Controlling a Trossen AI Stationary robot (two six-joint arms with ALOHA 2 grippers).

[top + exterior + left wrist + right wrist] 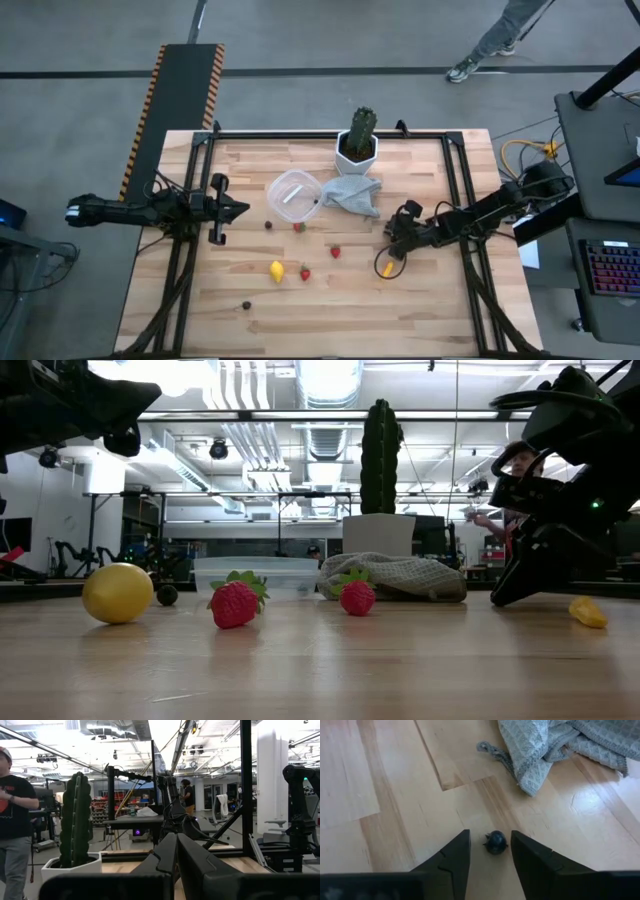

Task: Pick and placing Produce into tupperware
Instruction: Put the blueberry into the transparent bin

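Dark round produce (495,842) between jaws (parted)

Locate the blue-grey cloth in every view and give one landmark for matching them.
High view: blue-grey cloth just in front of the cactus pot, right of the tupperware.
Low view: cloth heaped below the pot.
Left wrist view: not in it.
Right wrist view: cloth beyond the right gripper.
Shared landmark: the cactus pot.
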